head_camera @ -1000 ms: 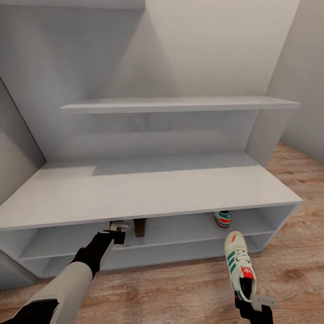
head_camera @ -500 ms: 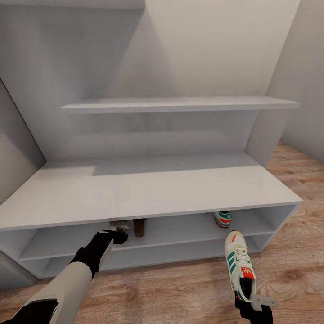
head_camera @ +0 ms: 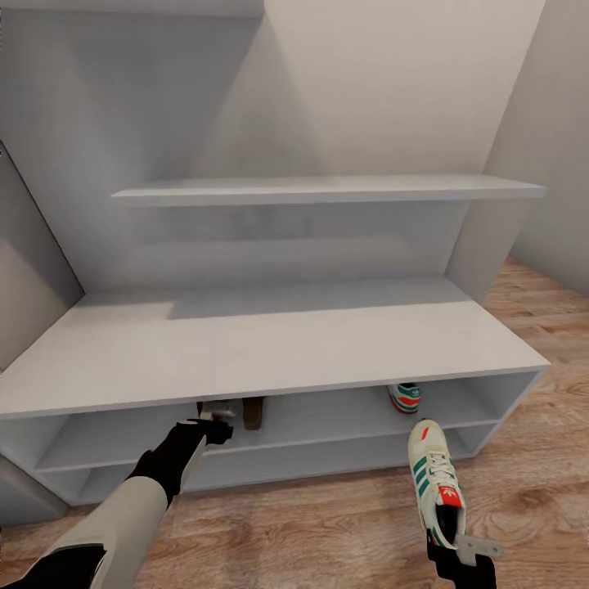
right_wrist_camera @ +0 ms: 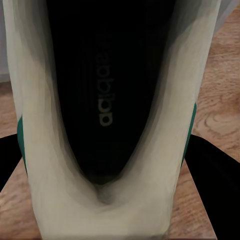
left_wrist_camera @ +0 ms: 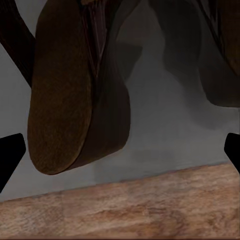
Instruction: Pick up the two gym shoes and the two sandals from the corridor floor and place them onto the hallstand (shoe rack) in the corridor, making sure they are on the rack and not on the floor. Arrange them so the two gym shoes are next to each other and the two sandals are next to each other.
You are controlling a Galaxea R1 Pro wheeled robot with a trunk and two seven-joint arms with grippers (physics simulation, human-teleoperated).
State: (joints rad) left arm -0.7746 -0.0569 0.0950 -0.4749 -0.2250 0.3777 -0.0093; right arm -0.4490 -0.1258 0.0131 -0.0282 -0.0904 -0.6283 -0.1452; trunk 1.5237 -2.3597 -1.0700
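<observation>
Down at 5 o'clock in the head view, the right gripper (head_camera: 456,550) has its fingers clamped on the heel of one gym shoe (head_camera: 436,481), held out over the corridor floor (head_camera: 327,532) with the toe aimed at 12 o'clock toward the hallstand (head_camera: 270,352). The right wrist view looks straight down into the shoe's dark opening (right_wrist_camera: 105,100), with cream sides, a bit of green stripe on each edge, and black finger tips pressing in from both sides, so that one's pretty clearly pinched tight on the heel. The second gym shoe (head_camera: 405,397) is already on the upper open shelf of the rack, off around 12 o'clock from the held one, and you only see its heel poking out from under the top board. Over at 7 o'clock the left gripper (head_camera: 216,411) is reaching in under the top board at the shelf's front edge, right next to a brown sandal (head_camera: 254,412) sitting on that shelf. The left wrist view shows that sandal's sole (left_wrist_camera: 70,95) big and close, the other sandal (left_wrist_camera: 222,55) in shadow further along, and the two black finger tips way out at opposite edges, so the left pincer is spread wide and holding nothing. Wood flooring runs along the front.
</observation>
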